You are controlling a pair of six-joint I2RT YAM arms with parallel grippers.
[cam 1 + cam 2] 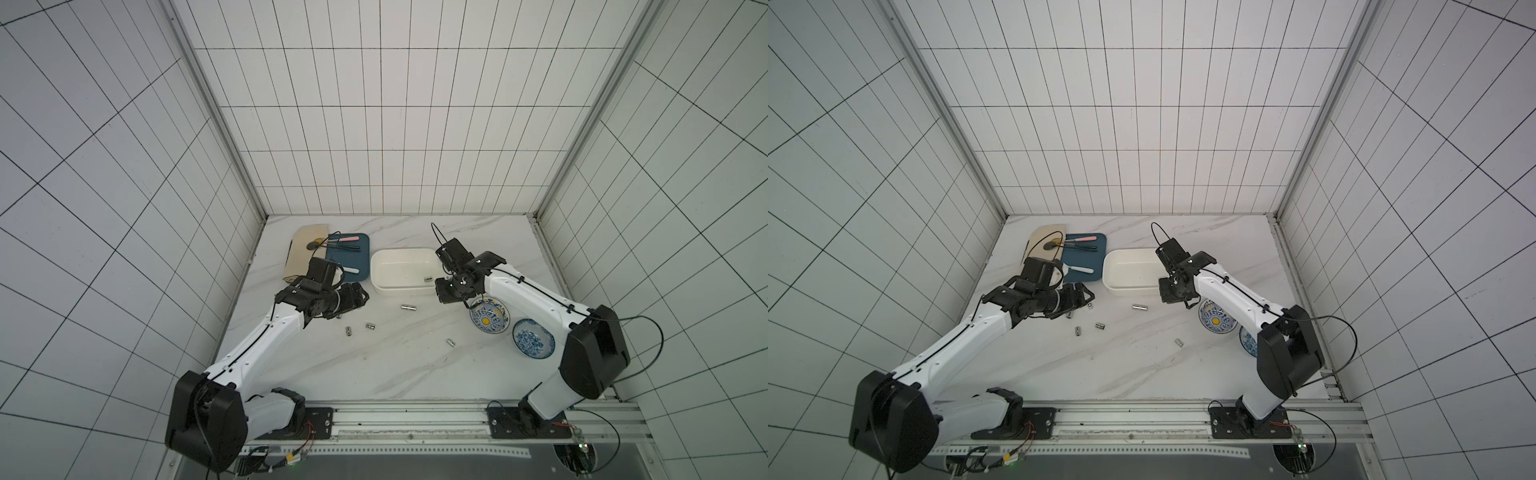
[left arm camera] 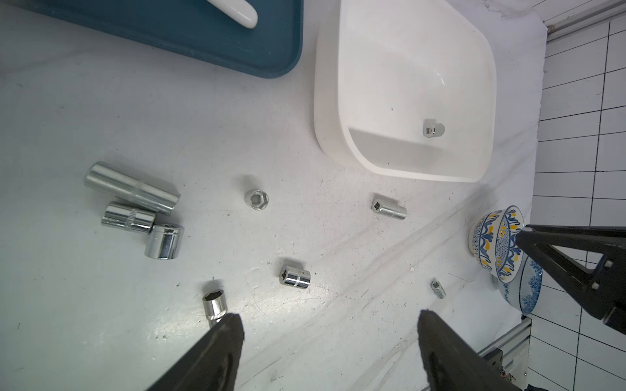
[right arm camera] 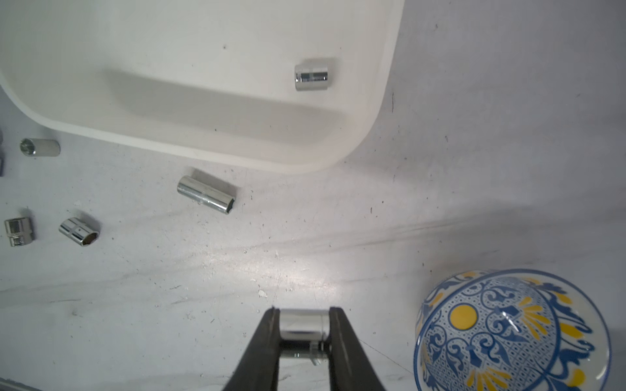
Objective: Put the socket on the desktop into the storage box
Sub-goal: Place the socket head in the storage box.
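Handling assessment: the short chrome-plated steel socket (image 3: 303,326) is judged rigid, dense for its size and slick. A grip across the round barrel can let it roll or slip, so firm, centred pressure is advised.

The right gripper (image 3: 304,312) is closed narrowly on this socket, one pad on each side of the barrel. It holds it over the white marble-look desktop (image 3: 203,270), just outside a corner of the white round-cornered storage box (image 3: 372,135). A similar socket (image 3: 311,76) lies inside the box.

The left gripper (image 2: 330,316) stands wide apart and holds nothing; one finger sits close beside a small loose socket (image 2: 212,303).

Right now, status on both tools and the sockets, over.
Right tool shut on a socket, short of the storage box. Left tool open, empty. Loose sockets between the two.
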